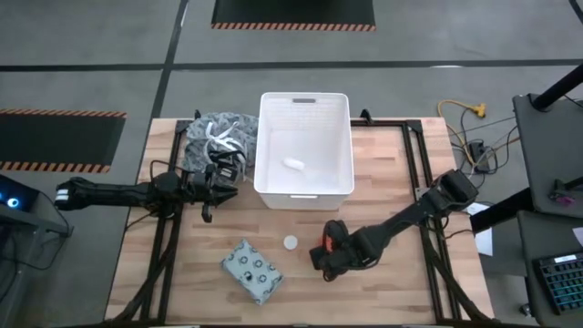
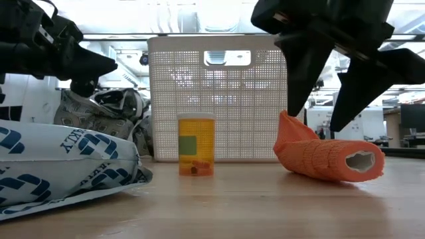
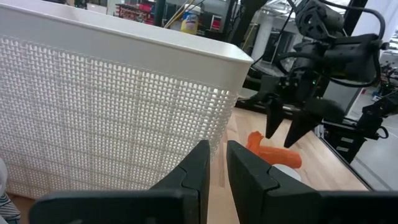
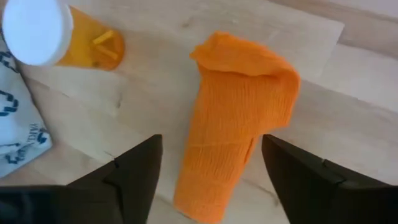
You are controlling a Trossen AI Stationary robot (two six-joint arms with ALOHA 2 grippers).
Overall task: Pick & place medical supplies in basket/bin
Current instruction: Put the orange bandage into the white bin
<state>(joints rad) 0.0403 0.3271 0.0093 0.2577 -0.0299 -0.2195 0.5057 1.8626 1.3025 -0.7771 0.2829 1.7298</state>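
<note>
Right wrist view: my spread right gripper straddles a ribbed orange bandage roll; the perforated bin holds perhaps one white item.

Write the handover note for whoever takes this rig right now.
Right gripper: jaws open, astride the orange bandage roll lying on the table, not yet gripping.
Left gripper: jaws nearly shut, empty, beside the bin.
Done: one small white item lies in the bin.
Left: roll, pill bottle and packet, all on the table in front of the bin.
</note>
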